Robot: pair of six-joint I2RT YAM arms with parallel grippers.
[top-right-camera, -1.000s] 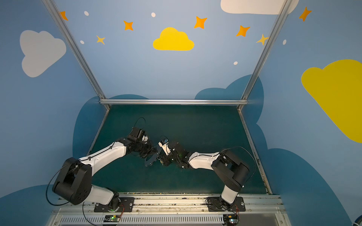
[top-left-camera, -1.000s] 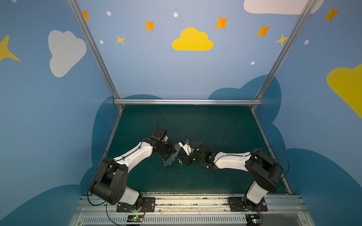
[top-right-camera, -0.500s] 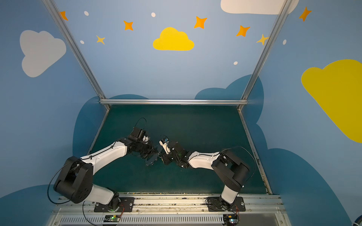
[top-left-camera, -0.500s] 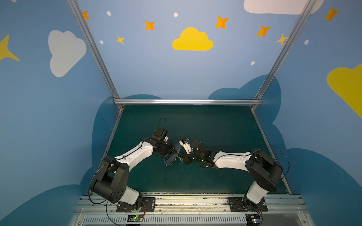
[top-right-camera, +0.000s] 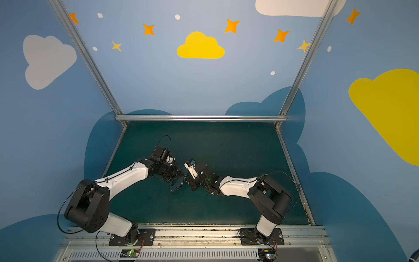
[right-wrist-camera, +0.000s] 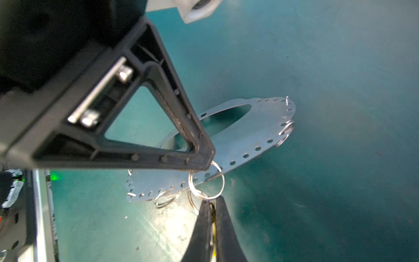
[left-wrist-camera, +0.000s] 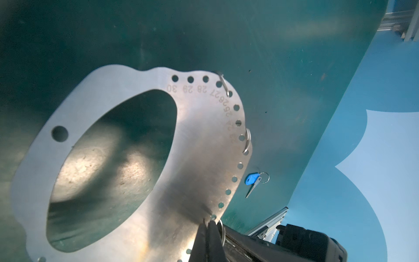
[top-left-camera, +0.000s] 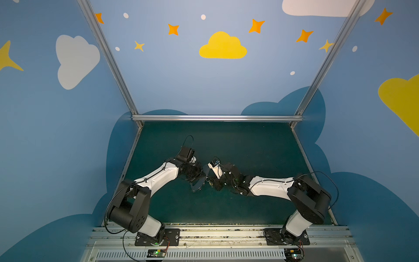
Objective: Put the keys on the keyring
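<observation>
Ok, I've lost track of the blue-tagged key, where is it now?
Seen only in the left wrist view, the blue-tagged key lies flat on the green mat, just beyond the holed rim of the keyring, apart from it.

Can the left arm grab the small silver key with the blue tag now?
Probably not: the left gripper is shut on the flat grey metal keyring plate, while the blue-tagged key lies apart on the green mat.
</observation>
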